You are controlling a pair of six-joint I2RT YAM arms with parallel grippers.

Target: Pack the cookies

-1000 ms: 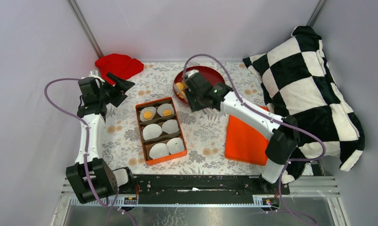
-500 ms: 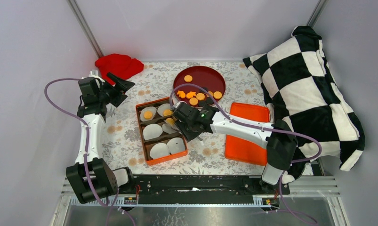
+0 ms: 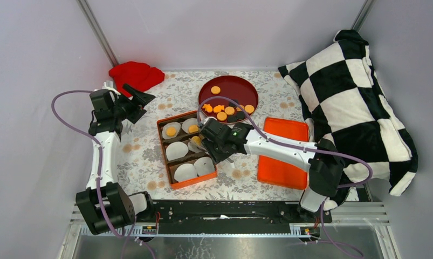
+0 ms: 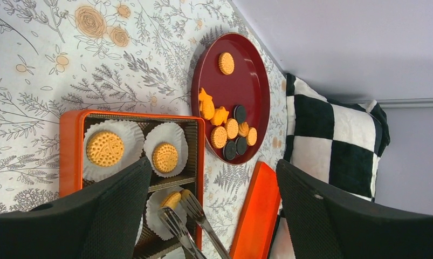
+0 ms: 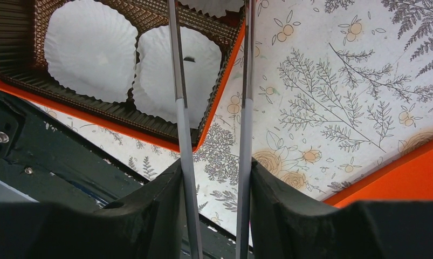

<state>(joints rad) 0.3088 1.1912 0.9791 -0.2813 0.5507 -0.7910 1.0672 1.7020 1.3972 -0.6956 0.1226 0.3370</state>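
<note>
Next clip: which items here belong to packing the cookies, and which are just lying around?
Part of the job:
cookies
red plate holding them
orange box
white paper cups inside it
tongs held by the right pincer
orange lid, probably the box's

Just lying about:
red cloth
checkered pillow

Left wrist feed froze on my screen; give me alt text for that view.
Tongs point at a tilted orange cookie in a third paper cup of the orange box; two neighbouring cups hold one cookie each. Beyond, a red plate carries more orange and black cookies.
</note>
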